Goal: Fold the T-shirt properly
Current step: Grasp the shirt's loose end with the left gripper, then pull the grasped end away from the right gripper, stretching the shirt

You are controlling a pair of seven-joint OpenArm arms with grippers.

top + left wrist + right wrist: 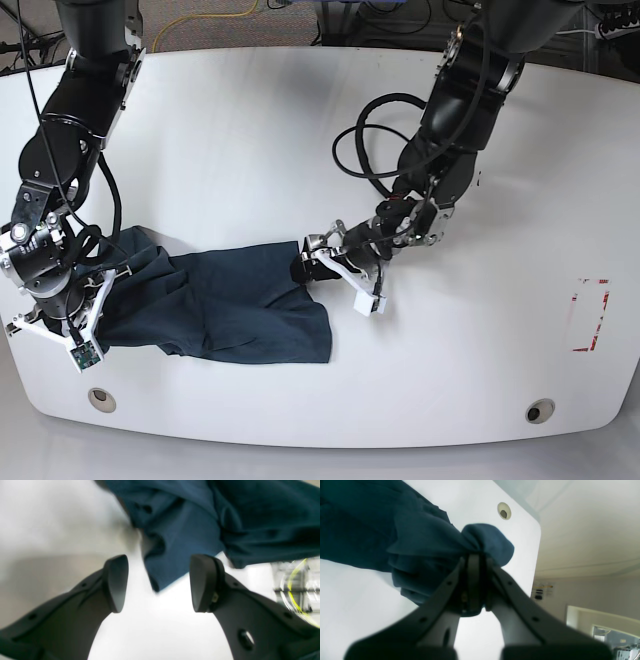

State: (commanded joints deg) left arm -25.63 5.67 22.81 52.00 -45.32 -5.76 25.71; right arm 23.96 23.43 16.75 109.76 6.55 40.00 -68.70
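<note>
The dark navy T-shirt (230,300) lies bunched and wrinkled on the white table (300,130), near its front left. My right gripper (108,282) is at the shirt's left end and is shut on a fold of the cloth (420,542); in the right wrist view fabric bulges out over the closed gripper (476,557). My left gripper (320,258) is at the shirt's upper right corner. In the left wrist view this gripper (158,582) stands open, with a hanging corner of the T-shirt (180,530) just beyond the gap and nothing pinched.
Two round holes (100,399) (540,411) sit near the table's front edge, and one hole (504,511) shows in the right wrist view. A red outline mark (590,315) is at the right. Cables (370,140) loop along the left arm.
</note>
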